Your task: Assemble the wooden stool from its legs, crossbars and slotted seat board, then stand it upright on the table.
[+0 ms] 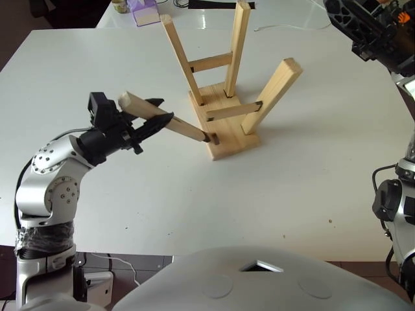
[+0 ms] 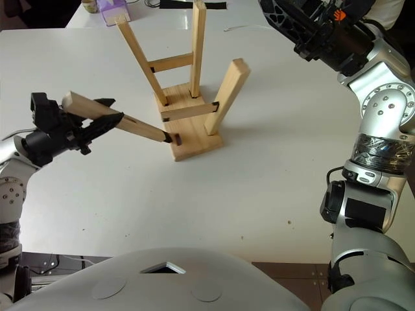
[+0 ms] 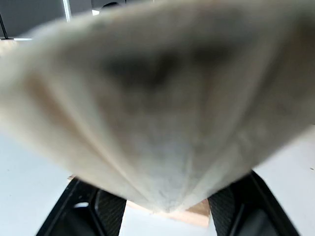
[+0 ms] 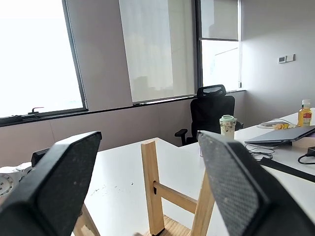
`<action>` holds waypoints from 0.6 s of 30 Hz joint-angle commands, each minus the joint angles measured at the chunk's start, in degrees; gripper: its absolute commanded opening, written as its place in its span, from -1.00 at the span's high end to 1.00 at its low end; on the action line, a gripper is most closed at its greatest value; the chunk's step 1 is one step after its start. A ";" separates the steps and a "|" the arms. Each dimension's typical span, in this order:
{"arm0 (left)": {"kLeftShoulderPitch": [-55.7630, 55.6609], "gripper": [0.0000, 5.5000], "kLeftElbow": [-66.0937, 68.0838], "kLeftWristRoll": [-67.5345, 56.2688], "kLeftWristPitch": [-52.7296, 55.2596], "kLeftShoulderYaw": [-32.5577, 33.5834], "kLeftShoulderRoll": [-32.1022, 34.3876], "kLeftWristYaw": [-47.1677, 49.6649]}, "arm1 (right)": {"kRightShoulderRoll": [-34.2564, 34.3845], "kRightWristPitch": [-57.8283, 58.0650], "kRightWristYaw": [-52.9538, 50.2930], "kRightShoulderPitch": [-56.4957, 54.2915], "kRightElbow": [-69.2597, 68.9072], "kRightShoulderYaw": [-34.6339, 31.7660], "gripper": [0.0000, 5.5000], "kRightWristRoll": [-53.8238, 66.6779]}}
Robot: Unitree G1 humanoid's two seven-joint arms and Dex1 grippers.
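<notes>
Left claw [image 1: 159,114] clamped on a leg [image 1: 188,131], tip at the seat board [image 1: 228,145] on the tabletop [image 1: 259,207]; right claw [image 4: 150,142] up high, spread apart.

Pale wooden stool [image 1: 228,144], white table [image 1: 292,194], black left claw [image 1: 164,110].

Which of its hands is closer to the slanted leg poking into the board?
Left. The left hand grips that leg; the right hand hangs raised, far right, apart.

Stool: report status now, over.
Left gripper shut on fourth leg, tip at seat board corner slot, tilted. Right gripper open, raised, empty. Nothing in the way.
</notes>
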 commanded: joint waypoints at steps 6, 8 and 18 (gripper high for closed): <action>-5.87 0.26 -7.11 -2.40 2.28 1.45 -2.44 9.19 | 0.36 0.70 -1.67 0.37 -2.79 0.04 -0.31 -0.10; -6.67 0.26 -8.88 -1.84 3.14 -0.45 -3.74 11.98 | -0.17 -0.41 -1.36 1.75 -3.04 0.94 -0.31 -1.91; -6.63 0.26 -12.72 2.84 10.18 -7.96 0.44 12.88 | 1.99 -15.94 -16.60 -1.08 10.50 -1.63 -0.31 -17.49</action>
